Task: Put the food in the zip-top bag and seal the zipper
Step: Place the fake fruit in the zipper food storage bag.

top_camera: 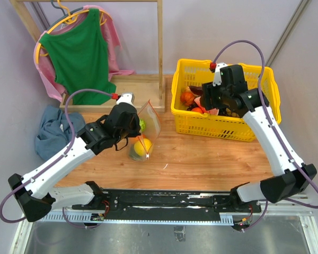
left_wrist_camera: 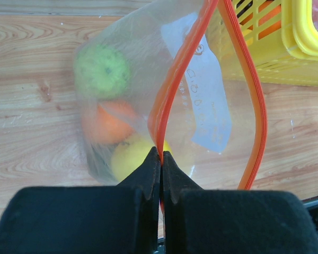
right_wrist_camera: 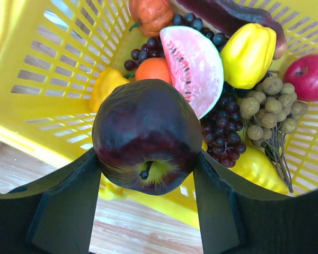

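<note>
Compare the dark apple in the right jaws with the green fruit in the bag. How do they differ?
Colour: the apple is dark purple-red with a yellow-green patch at its stem; the green fruit is plain green. Place: the apple is gripped in the right jaws over the basket; the green fruit lies inside the bag. Both are round.

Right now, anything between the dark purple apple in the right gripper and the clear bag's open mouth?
Only the yellow lattice basket's left wall stands between the dark purple apple and the clear zip-top bag; nothing else visible. The left gripper pinches the orange-red zipper strip, mouth open.
</note>
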Motion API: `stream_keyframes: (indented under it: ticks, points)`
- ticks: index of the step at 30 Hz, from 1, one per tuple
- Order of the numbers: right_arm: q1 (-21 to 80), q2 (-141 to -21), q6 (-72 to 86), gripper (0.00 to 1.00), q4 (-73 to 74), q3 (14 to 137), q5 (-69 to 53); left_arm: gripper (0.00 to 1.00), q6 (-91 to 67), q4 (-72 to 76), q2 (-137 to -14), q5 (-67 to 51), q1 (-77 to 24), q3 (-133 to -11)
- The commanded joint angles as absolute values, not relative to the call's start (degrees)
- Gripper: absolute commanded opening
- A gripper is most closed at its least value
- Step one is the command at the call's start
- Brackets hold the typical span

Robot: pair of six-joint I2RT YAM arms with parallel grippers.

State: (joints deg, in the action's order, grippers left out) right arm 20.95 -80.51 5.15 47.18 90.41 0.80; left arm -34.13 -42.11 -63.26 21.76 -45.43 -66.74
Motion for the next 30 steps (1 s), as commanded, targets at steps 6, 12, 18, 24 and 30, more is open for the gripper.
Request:
stream_keyframes:
  ticks: [6,12,18,24,30]
  points:
    - [26.8,-75.4,5.3,0.15,46.3,92.1,0.4,0.0,-36.6,-39.5,-63.5,21.9,-44.9,-68.7]
    - [33.2,-73.0,5.9,0.16,45.5,93.1,-3.2,0.0,-37.0,-39.3,-63.6,21.9,-44.9,-68.8]
    - [42.0,-74.0,7.1,0.16,44.2,94.5,-5.2,0.0,-37.0,-39.2,-63.5,22.0,-44.9,-69.0]
    - [49.3,-77.2,8.9,0.16,41.5,94.3,-3.9,0.0,-37.2,-39.1,-63.4,21.8,-44.9,-69.0]
    - [52.5,-80.6,12.0,0.18,37.6,92.9,-1.6,0.0,-37.3,-38.6,-63.0,21.6,-44.9,-68.3]
